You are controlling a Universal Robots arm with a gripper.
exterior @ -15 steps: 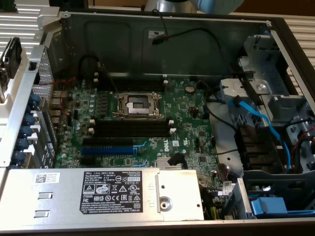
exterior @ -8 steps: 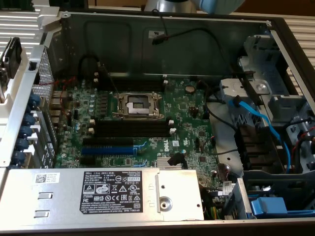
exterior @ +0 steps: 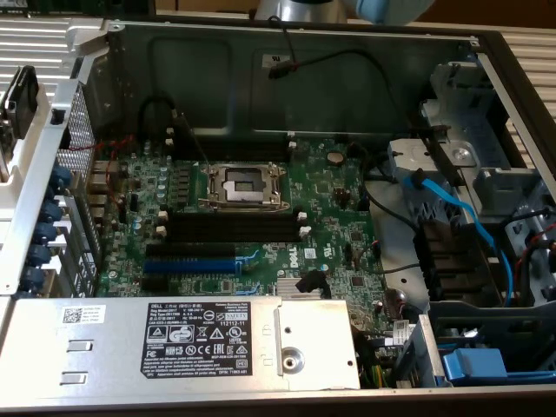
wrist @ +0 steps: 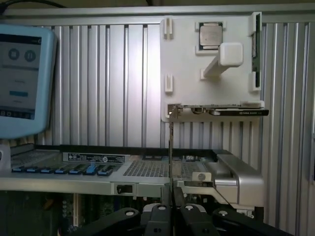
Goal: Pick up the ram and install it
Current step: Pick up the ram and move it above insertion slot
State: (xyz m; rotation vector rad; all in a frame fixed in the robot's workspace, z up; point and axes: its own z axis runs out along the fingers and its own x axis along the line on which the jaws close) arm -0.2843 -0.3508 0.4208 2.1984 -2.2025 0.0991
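Wrist view: I'm seeing the gripper (wrist: 170,210) sitting pinched closed. The ram (wrist: 256,49) is held in the gripper.

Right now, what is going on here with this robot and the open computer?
A robot arm is working at an open computer case. Its gripper, shut on the ram, faces a white holder. The black slots on the motherboard are empty.

Ribbed aluminium table (wrist: 108,88): grooves straight and parallel, surface bare metal. White plate (wrist: 187,59) lies flat on it. Touchscreen in pale-blue casing (wrist: 19,78) nearby, lit. Lighting even, somewhat dim.
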